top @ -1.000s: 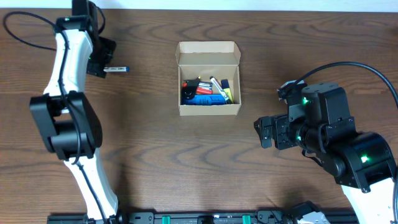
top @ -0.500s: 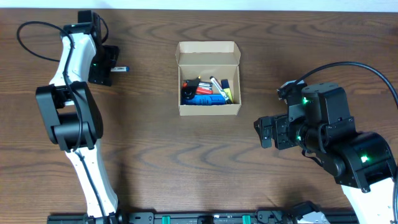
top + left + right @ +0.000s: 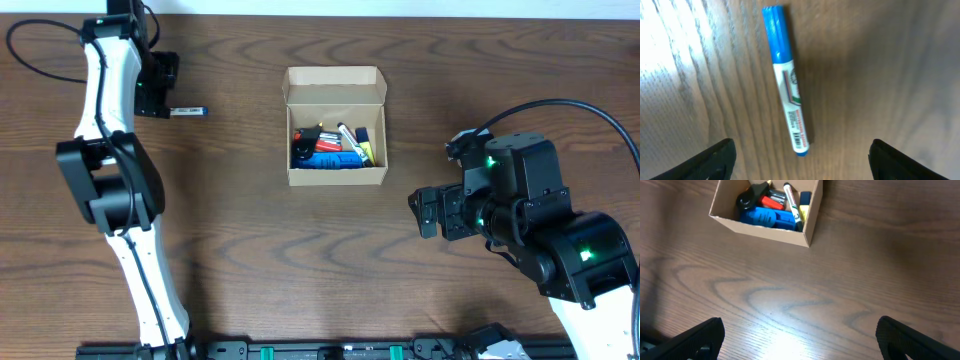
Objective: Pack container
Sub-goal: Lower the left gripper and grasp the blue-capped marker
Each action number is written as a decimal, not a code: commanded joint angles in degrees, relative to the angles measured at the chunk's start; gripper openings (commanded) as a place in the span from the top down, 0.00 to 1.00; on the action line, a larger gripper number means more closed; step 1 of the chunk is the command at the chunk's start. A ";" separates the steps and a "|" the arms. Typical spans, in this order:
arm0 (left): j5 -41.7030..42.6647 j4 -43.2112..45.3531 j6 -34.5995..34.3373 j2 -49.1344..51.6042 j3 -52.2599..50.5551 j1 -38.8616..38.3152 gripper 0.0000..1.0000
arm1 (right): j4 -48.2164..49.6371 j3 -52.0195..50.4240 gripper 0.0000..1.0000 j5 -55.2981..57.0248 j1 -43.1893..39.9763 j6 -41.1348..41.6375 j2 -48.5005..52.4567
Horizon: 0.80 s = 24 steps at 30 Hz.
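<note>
Container: lid open, ahead of right gripper, apart.
Right gripper: wide, empty.
Blue marker: just ahead of left gripper.
Left gripper: wide, empty.

The box is plain tan cardboard, upright and open, its hinged flap lid standing up along the far edge. Inside lie a blue item, a black piece, something red, and pens against the right wall. A blue-capped white marker lies flat outside, well apart to its left.
</note>
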 commanded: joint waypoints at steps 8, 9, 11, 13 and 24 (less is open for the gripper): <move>0.42 -3.93 0.26 5.84 3.43 -0.11 0.11 | -0.04 -0.13 0.01 0.00 -0.35 -0.70 0.07; 0.44 -4.02 0.09 6.25 3.43 -0.11 0.11 | -0.04 -0.13 0.01 0.00 -0.35 -0.70 0.07; 0.92 -4.02 0.11 6.73 3.43 -0.09 0.12 | -0.04 -0.13 0.01 0.00 -0.35 -0.70 0.07; 1.05 -3.89 0.11 7.26 3.43 -0.11 0.12 | -0.04 -0.13 0.01 0.00 -0.35 -0.70 0.07; -0.02 -3.61 0.11 9.16 3.43 0.04 0.13 | -0.04 -0.13 0.01 0.00 -0.35 -0.70 0.07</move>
